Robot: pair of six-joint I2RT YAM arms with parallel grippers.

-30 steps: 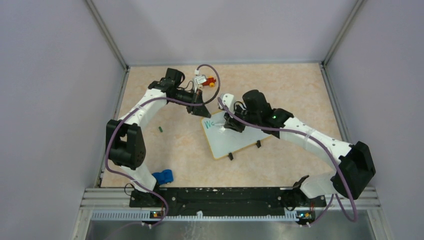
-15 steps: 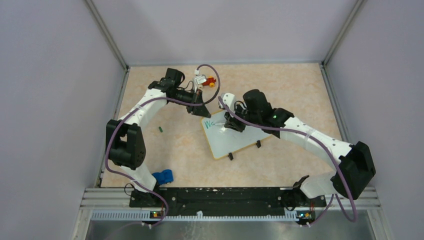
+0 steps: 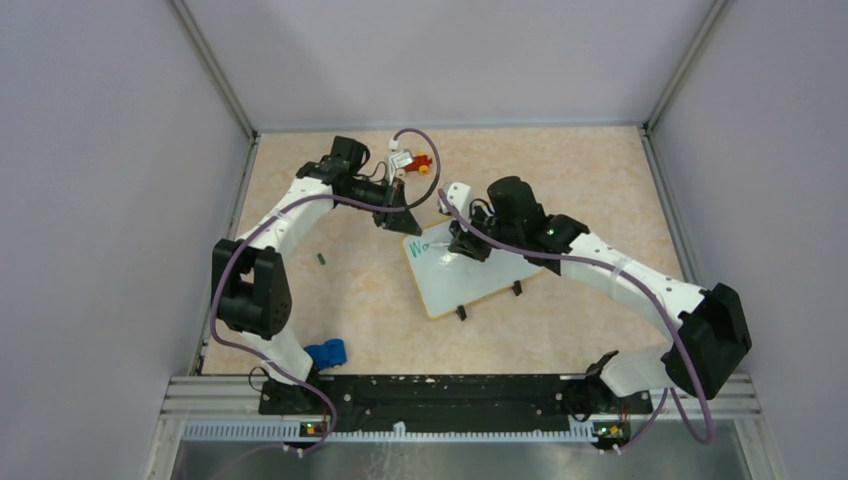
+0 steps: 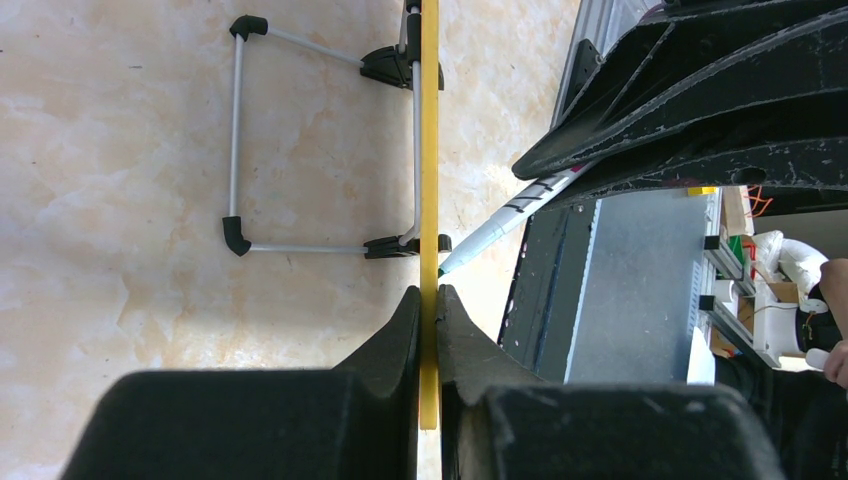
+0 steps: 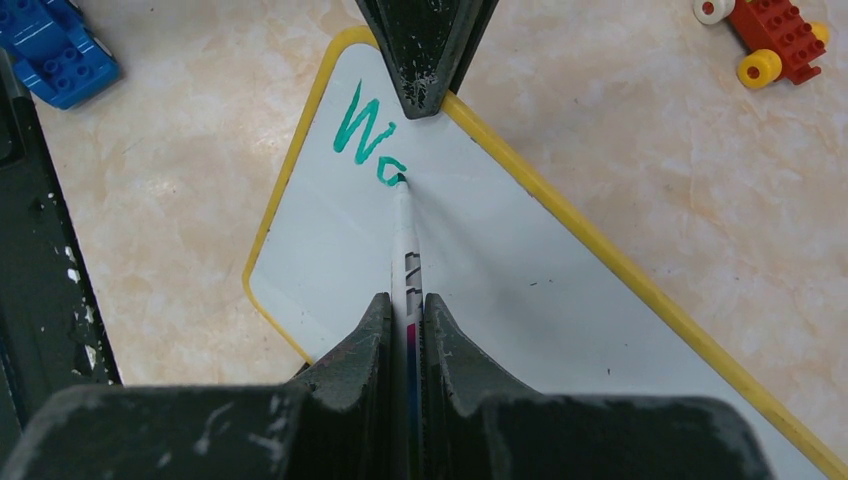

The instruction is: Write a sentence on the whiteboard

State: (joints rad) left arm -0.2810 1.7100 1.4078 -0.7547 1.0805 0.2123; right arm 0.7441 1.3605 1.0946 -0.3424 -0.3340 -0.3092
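left tool (image 4: 428, 296) clamped on whiteboard (image 5: 520, 270) rim | right tool (image 5: 405, 302) clamped on marker (image 5: 404, 225) | tip apparently touching lettering (image 5: 362, 130) near corner

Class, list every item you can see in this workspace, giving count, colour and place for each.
whiteboard: 1, white with yellow rim, mid-table between the arms
lettering: 1 patch, green, "Wc" near the board's gripped corner
marker: 1, white barrel, green tip, tip on the board
toy car: 1, red and yellow, far side of table
toy brick: 1, blue, near the left arm's base
small piece: 1, dark green, left of the board
table: 1, beige marbled
left pincer: 1, black, shut on the whiteboard's rim
right pincer: 1, black, shut on the marker
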